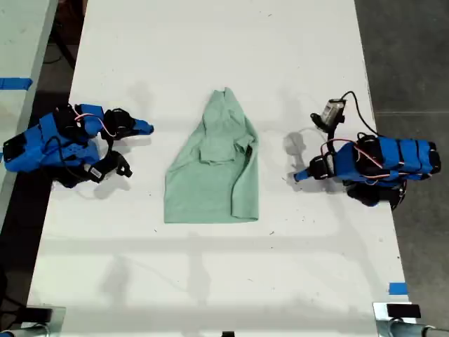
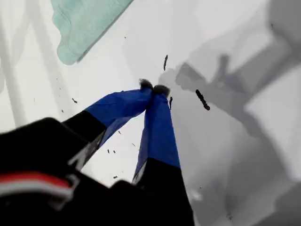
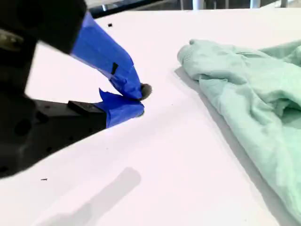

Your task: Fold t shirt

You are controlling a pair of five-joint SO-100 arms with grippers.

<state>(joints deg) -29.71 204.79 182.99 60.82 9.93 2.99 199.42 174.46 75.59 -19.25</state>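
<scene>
The t shirt [image 1: 214, 165] lies crumpled mid-tabletop [image 1: 210, 281], partly folded. My first gripper [image 2: 154, 87] has its tips pressed together, holding nothing, and my second gripper [image 3: 141, 100] is pinched closed too, parked just beside the shirt, not touching it.

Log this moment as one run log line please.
pale mint-green cloth t shirt: partly folded, mid-table | my first gripper: shut, empty | my second gripper: shut, empty

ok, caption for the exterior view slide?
Partly folded mint t shirt lies mid-table between two blue arms.
</scene>
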